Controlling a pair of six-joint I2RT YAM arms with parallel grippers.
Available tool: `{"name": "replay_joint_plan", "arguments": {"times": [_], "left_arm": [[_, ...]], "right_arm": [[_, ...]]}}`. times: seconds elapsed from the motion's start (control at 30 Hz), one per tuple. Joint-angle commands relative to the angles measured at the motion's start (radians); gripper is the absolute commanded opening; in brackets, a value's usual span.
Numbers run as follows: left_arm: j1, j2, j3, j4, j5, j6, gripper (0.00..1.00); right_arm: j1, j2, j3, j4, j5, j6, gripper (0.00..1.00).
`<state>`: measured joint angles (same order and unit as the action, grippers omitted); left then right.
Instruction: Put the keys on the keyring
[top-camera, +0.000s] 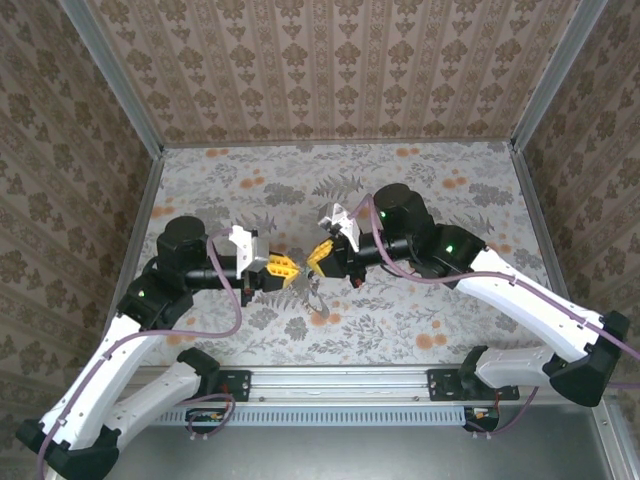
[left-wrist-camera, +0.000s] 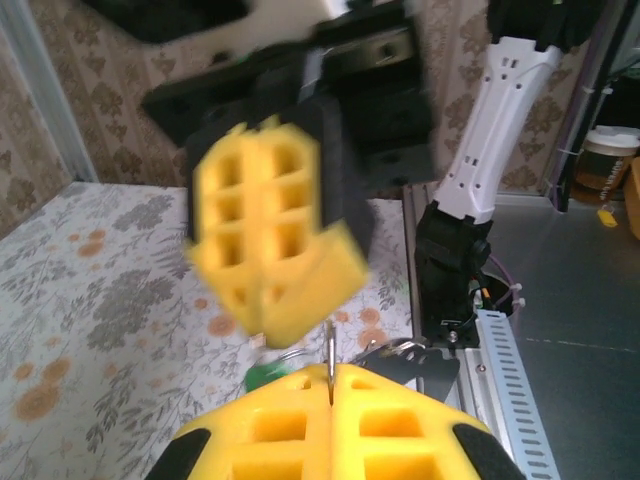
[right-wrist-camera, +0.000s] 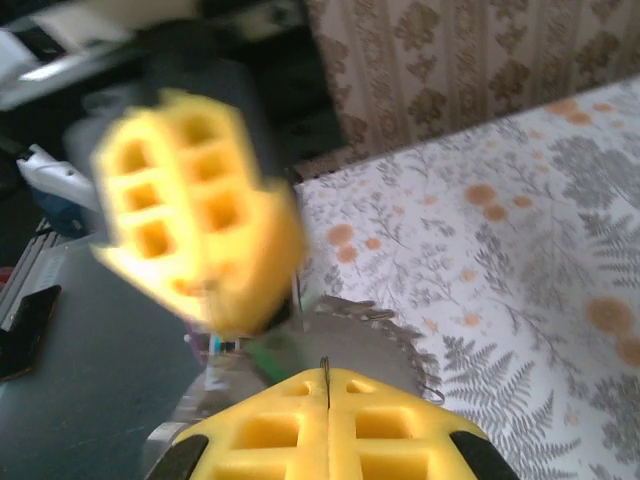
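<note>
My two grippers meet tip to tip above the middle of the table. The left gripper (top-camera: 287, 268) (left-wrist-camera: 330, 375) is shut on a thin metal strip seen edge-on, which looks like the keyring's wire (left-wrist-camera: 330, 345). The right gripper (top-camera: 318, 258) (right-wrist-camera: 326, 378) is shut on a thin dark wire of the keyring (right-wrist-camera: 325, 366). The keyring's loop (top-camera: 318, 296) hangs below the tips. A green-headed key (left-wrist-camera: 263, 377) (right-wrist-camera: 262, 352) and a dark key (left-wrist-camera: 425, 362) dangle by it. A grey toothed key (right-wrist-camera: 375, 335) shows just past my right fingertips. Both opposite grippers look blurred.
The flowered tablecloth (top-camera: 400, 190) spreads round the arms, with patterned walls (top-camera: 330, 60) on three sides. A metal rail (top-camera: 340, 385) with the arm bases runs along the near edge. The right arm's white link (left-wrist-camera: 490, 130) stands close behind the left wrist view.
</note>
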<state>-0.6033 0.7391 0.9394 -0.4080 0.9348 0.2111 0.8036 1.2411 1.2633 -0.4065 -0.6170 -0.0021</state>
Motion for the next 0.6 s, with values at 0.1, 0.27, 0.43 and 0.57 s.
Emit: {"name": "replay_joint_plan", "arguments": {"times": [0.1,0.27,0.43,0.57], "left_arm": [[-0.007,-0.034,0.011,0.058,0.081,0.017,0.00],[-0.007,-0.034,0.009,0.055,0.078,0.019,0.00],[-0.005,-0.035,0.008,0.052,0.059,0.025,0.00],[-0.004,-0.028,0.010,0.050,0.052,0.025,0.00]], "right_arm": [[-0.029,0.048,0.038,-0.087,0.035,0.038,0.00],[-0.029,0.016,0.018,-0.054,0.023,0.034,0.00],[-0.022,-0.089,-0.076,0.056,-0.009,0.015,0.00],[-0.005,-0.154,-0.119,0.074,0.016,-0.018,0.00]]}}
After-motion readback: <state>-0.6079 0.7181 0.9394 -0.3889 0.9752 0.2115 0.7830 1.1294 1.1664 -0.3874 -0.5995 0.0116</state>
